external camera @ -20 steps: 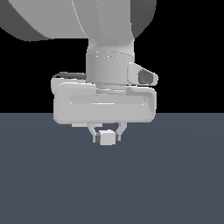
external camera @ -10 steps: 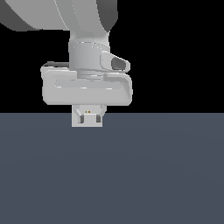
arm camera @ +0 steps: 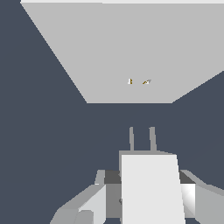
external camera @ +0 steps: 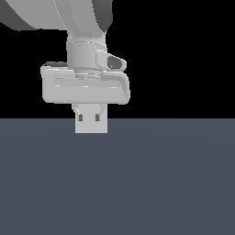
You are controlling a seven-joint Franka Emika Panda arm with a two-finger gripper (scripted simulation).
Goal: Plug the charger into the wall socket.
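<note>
1. The pincer (external camera: 88, 115), a pale grey two-fingered part under the broad grey hand of the arm, hangs just above the flat dark slate-blue bench (external camera: 137, 183) in the exterior view.
2. Its two short fingers (external camera: 81, 114) point down and reach in front of a flat upright white square panel (external camera: 91, 126), the wall socket, which stands on the bench directly behind and below the pincer in that view.
3. In the wrist view the pincer (arm camera: 146, 199) is clenched on a small plain white-grey block (arm camera: 151, 188), the charger, which sits between the two grey fingers (arm camera: 87, 205) with a finger on either side of it.
4. Two thin grey prongs (arm camera: 131, 139) stick out side by side from the far end of the charger, straight ahead of the pincer, pointing toward the panel.
5. The wall socket (arm camera: 131, 48) lies ahead of the prongs as a large pale grey-white face, with a strip of dark bench showing between the prong tips and its nearer edge; the prongs are apart from it.
6. Two tiny orange dots (arm camera: 130, 81) sit close together on the panel's face, roughly in line with the prongs.
7. In the exterior view the charger itself cannot be told apart from the panel behind the pincer.
</note>
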